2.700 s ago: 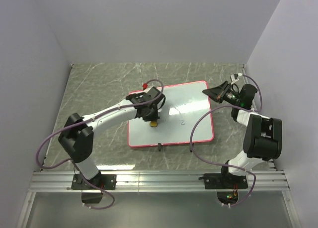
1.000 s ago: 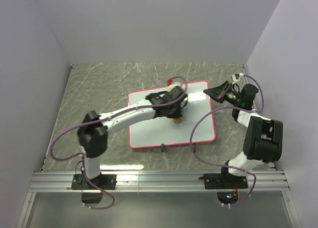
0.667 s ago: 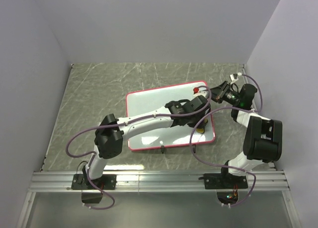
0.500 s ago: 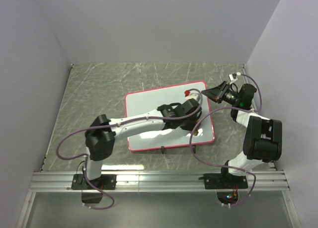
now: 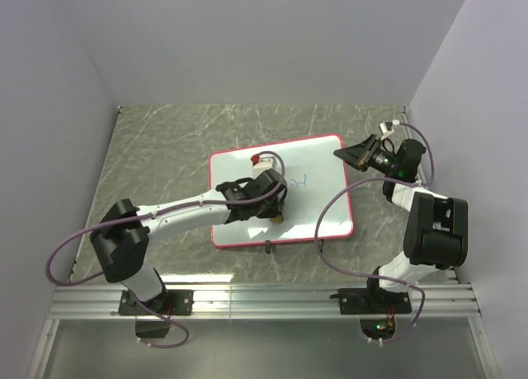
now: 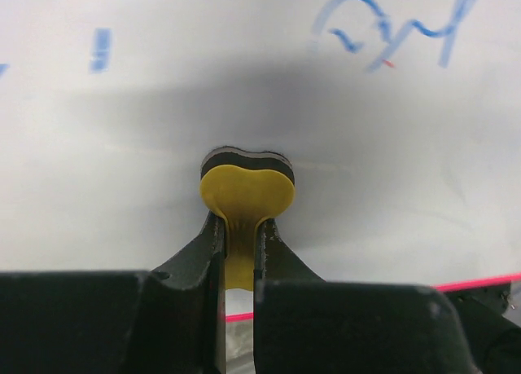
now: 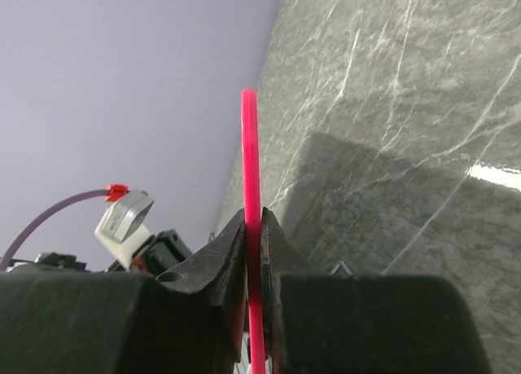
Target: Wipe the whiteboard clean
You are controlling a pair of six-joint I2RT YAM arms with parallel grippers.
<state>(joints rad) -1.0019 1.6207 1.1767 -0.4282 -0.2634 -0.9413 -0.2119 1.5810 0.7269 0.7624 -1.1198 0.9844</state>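
The whiteboard (image 5: 318, 199), white with a thin red-pink frame, is held tilted over the grey marbled table. Blue scribbles (image 5: 297, 181) remain near its upper middle, and they show at the top right of the left wrist view (image 6: 391, 32). My left gripper (image 5: 276, 214) is shut on a small yellow sponge (image 6: 247, 191) with a dark underside, pressed on the board near its front edge. My right gripper (image 5: 342, 153) is shut on the board's far right corner; in the right wrist view the red-pink frame edge (image 7: 251, 162) runs between the fingers.
Two small black clips (image 5: 267, 246) sit on the board's near long edge. The table (image 5: 157, 148) is enclosed by pale walls at the back and both sides. A metal rail (image 5: 264, 300) holds the arm bases at the front.
My left gripper with the sponge swept right across the board to its right edge, then came back left to the lower middle. The board shifted slightly. The right gripper stayed on the corner.
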